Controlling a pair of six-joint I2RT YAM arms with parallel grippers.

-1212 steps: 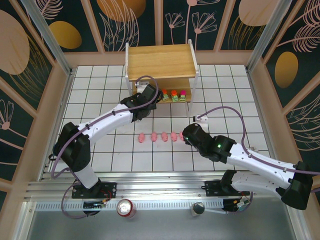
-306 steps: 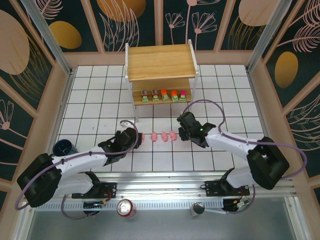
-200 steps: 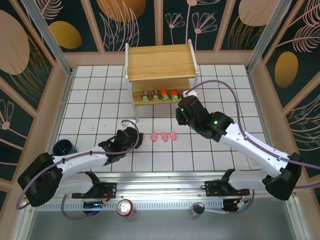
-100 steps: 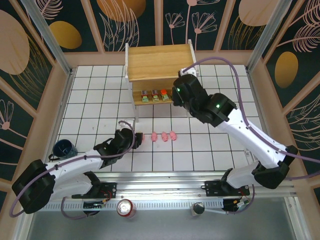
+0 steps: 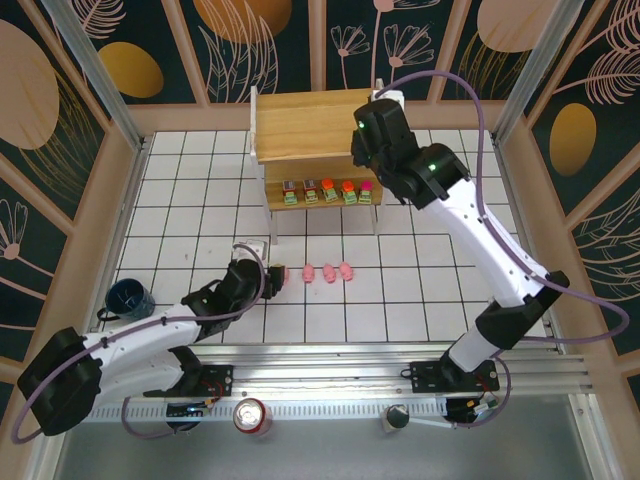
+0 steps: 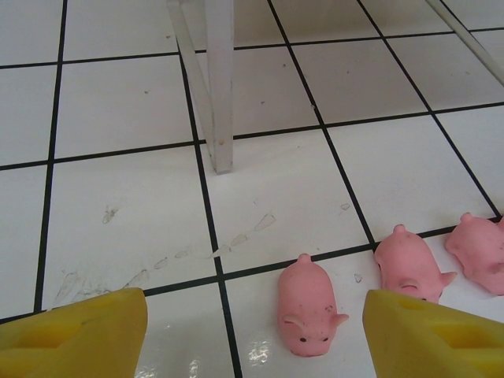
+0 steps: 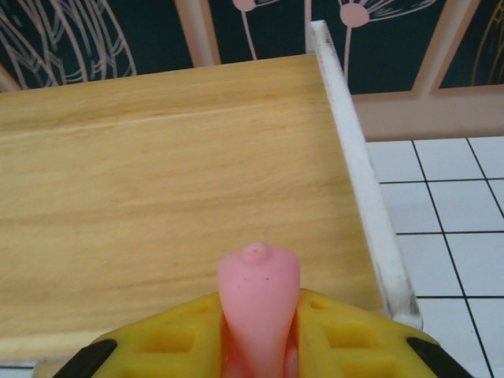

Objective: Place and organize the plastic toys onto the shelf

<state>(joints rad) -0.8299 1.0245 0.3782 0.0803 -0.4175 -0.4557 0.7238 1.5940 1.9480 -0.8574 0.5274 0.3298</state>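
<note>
While your right end effector (image 7: 258, 319) is clamped on a pig (image 7: 258, 287) above the shelf (image 7: 157, 173), near the top board's right front corner, your left end effector (image 6: 253, 335) hangs open and empty, low over the surface (image 6: 118, 102). Just ahead of its fingers, more pigs (image 6: 307, 307) lie in a row on the tiles, near a shelf leg. Five toys (image 5: 329, 190) line the lower board.

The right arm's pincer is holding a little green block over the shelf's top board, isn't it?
Not a green block: the right pincer grips a pink pig. The right wrist view shows it, held over the shelf's top board.
</note>
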